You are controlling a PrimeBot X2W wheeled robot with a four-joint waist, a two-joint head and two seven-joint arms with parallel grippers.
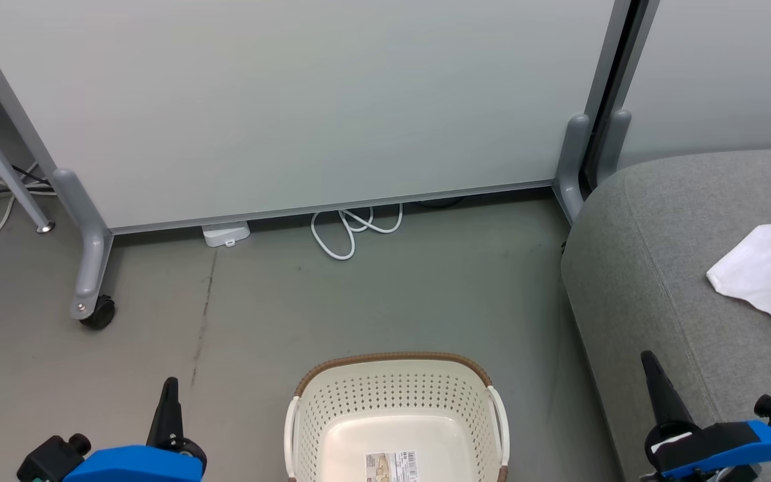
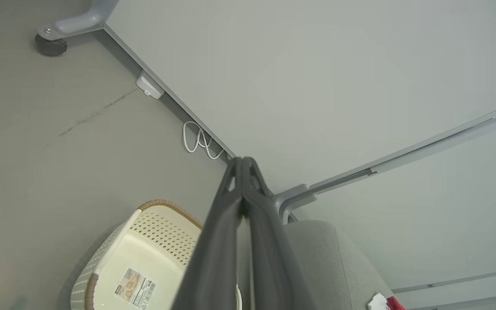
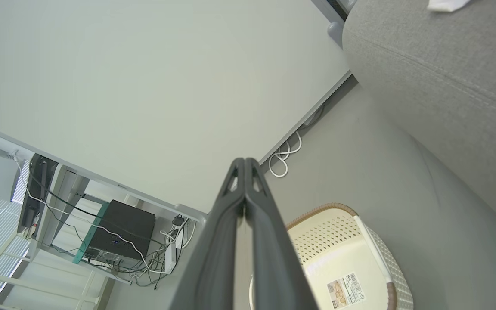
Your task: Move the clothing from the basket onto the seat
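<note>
You look done: basket (image 1: 392,358) bare, clothing (image 1: 757,271) on the seat (image 1: 640,281), left end effector (image 1: 170,388) and right end effector (image 1: 649,365) together, empty.

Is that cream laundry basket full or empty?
Empty, as far as visible: the basket shows a bare floor and paper label, no garments. White and red clothing lies on the grey sofa.
</note>
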